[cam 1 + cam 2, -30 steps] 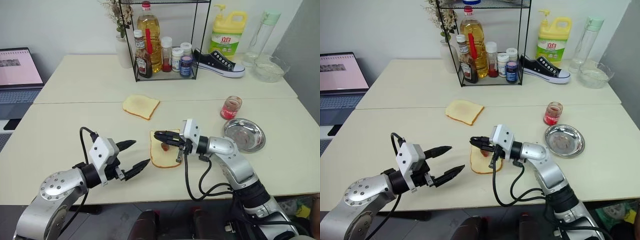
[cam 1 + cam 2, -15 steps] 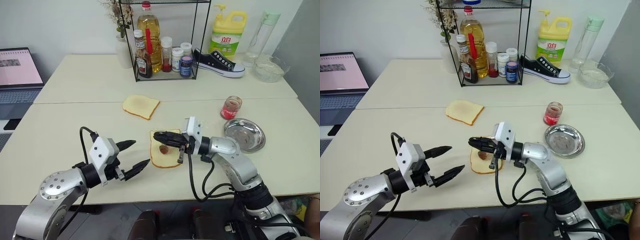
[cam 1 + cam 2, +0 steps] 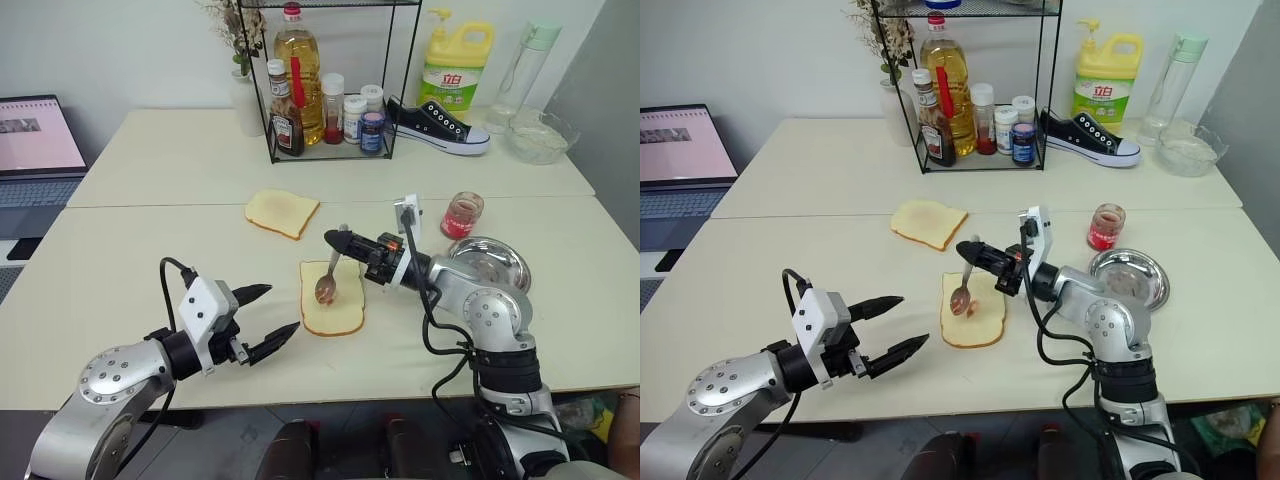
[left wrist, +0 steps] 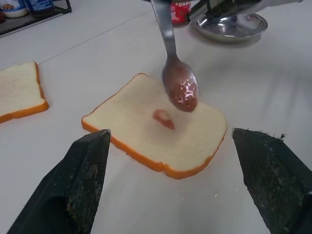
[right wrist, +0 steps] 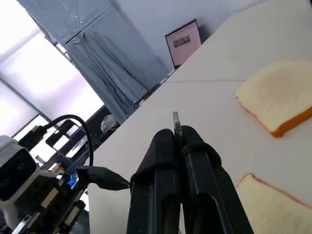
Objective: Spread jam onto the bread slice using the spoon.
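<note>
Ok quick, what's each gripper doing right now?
Left gripper: open, holding nothing.
Right gripper: shut on the spoon, bowl over the bread slice.

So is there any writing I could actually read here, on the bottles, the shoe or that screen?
"立白" in red characters on the label of the yellow detergent bottle.
Sauce bottle and the small jars in the wire rack: labels too small to read.
Laptop screen: a page is showing, text too blurred to read.
Black sneaker: no readable marking.
Jam jar: no readable label.
</note>
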